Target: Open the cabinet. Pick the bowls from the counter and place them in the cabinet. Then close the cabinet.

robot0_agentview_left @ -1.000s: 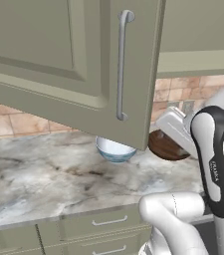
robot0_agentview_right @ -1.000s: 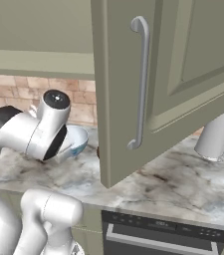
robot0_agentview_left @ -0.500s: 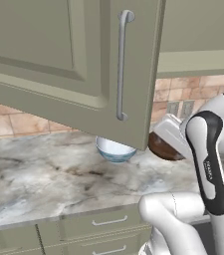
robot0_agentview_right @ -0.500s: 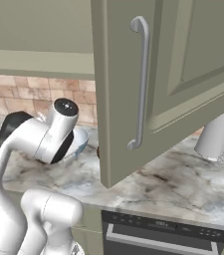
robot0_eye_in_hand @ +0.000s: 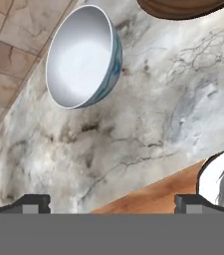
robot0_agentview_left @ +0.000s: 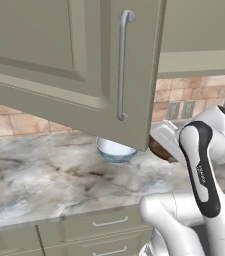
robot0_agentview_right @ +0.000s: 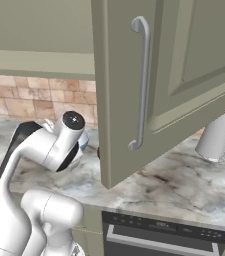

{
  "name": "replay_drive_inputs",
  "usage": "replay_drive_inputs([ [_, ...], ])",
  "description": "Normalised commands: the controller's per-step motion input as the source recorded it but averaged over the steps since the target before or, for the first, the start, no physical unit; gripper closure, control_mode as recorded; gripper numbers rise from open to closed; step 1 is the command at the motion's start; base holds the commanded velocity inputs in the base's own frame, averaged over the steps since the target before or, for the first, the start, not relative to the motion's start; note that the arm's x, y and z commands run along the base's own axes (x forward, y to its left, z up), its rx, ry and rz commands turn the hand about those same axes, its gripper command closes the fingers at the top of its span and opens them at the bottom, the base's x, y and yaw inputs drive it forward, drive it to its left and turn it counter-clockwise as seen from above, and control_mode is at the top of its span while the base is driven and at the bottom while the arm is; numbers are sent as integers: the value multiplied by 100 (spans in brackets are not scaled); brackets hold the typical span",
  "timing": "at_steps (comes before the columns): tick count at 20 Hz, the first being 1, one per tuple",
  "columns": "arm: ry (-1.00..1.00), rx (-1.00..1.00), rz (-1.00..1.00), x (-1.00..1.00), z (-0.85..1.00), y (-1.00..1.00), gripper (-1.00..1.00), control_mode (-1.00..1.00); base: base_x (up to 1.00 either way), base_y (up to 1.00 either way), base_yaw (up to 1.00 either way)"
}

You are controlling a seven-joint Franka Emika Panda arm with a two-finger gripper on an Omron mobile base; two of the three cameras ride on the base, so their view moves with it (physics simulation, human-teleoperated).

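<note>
Marble-veined counter (robot0_agentview_left: 44, 175) runs under the olive wall cupboards, with tan tile behind it. Over the last second the white arm has swung lower and further in toward the backsplash, its elbow dropping beneath the cabinet (robot0_agentview_left: 69, 55) door, which hangs wide open as it did a second ago. I take that to mean the opening step is finished and the arm is lining up for the first pick; neither bowl has moved.

Nearest the tool (robot0_eye_in_hand: 112, 201), its two dark tips stand spread wide with nothing between them, hovering above bare counter. Just beyond the tips and off to one side lies the white bowl (robot0_eye_in_hand: 82, 56) with the pale blue outside, empty, resting on the counter close to the tile. Further on, past that, sits the brown wooden bowl (robot0_eye_in_hand: 183, 7), only its rim visible in the hand view, so I cannot tell what it holds. Far off along the counter stands a pale grey container (robot0_agentview_right: 215, 142), contents hidden.
</note>
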Motion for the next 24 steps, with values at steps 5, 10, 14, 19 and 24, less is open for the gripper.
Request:
replay_drive_inputs([
  [5, 7, 0, 0, 46, -20, 1, -100, -100, 0, 0, 0],
  [10, 6, 0, 0, 41, -23, 4, -100, -100, 0, 0, 0],
  [14, 2, 0, 0, 33, -24, 10, -100, -100, 0, 0, 0],
  [19, 2, 0, 0, 35, -25, 13, -100, -100, 0, 0, 0],
  [24, 2, 0, 0, 32, -28, 7, -100, -100, 0, 0, 0],
])
